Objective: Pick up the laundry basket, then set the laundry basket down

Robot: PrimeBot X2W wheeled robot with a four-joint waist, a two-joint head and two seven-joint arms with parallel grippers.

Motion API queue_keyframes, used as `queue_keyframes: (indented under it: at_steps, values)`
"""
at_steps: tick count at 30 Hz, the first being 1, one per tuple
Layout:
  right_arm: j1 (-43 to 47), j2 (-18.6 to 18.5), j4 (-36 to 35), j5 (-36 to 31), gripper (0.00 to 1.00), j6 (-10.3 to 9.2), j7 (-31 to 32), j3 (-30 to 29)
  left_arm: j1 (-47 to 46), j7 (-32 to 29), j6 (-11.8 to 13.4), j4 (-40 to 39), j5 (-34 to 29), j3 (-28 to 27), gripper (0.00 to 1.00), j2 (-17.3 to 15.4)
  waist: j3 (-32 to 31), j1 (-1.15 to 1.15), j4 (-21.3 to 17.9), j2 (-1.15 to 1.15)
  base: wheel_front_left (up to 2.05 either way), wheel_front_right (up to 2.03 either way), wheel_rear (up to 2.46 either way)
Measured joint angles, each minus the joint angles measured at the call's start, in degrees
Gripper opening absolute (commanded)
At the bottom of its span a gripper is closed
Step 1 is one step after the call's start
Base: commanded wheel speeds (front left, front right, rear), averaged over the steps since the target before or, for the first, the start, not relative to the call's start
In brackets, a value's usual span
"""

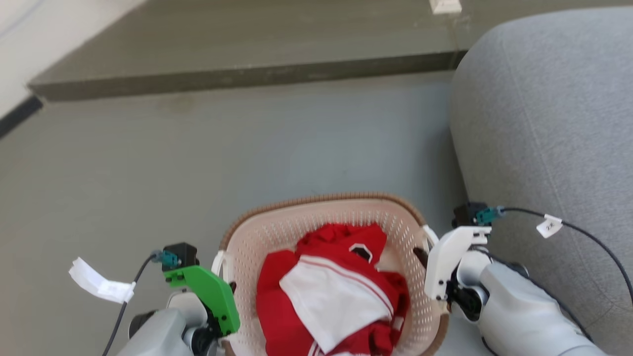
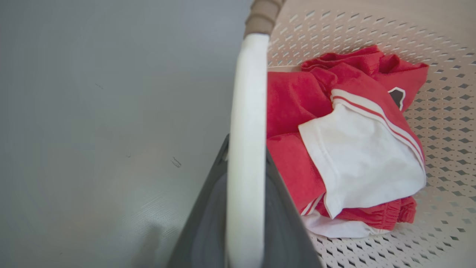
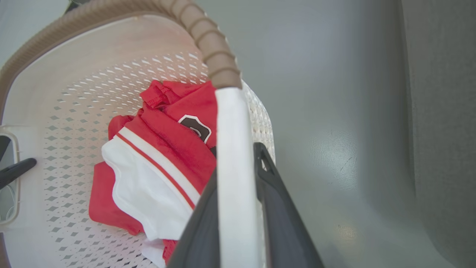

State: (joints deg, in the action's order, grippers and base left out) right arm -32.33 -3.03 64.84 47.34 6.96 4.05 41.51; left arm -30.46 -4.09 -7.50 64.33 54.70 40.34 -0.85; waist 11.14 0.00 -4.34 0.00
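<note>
The cream perforated laundry basket point(image 1: 277, 232) with its brown woven rim sits low in the head view's centre, holding red and white clothes point(image 1: 331, 291). My left gripper point(image 1: 230, 287), under a green cover, is shut on the basket's white left handle point(image 2: 248, 82), with a dark finger point(image 2: 204, 216) on each side of it. My right gripper point(image 1: 425, 249), under a white cover, is shut on the white right handle point(image 3: 228, 119), its fingers point(image 3: 275, 201) clamping it. Whether the basket's base touches the floor is hidden.
A grey sofa point(image 1: 544, 123) stands close on the right, almost touching my right arm. Grey floor point(image 1: 198, 163) stretches ahead and to the left. A raised dark step point(image 1: 247, 54) crosses the back, and a pale wall lies at the far left.
</note>
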Motion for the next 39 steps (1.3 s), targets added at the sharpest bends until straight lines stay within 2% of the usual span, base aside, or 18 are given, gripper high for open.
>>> queue_keyframes:
  at_steps: [13, 39]
  values:
    - [2.32, 0.25, 0.76, 2.68, 0.0, 0.0, 2.57, 0.57, 1.84, -3.03, -0.02, 0.65, 1.52, 0.77, 0.0, 0.04, -7.16, 0.0, -1.19, 0.0, 0.0, 0.0, 0.0]
    - [2.31, 0.27, 1.45, 5.16, 0.0, -0.01, 3.65, 2.11, 1.85, -4.52, -0.03, 1.47, 3.07, 2.2, 0.0, 0.04, -6.89, 0.0, -1.22, 0.0, 0.0, 0.0, 0.0]
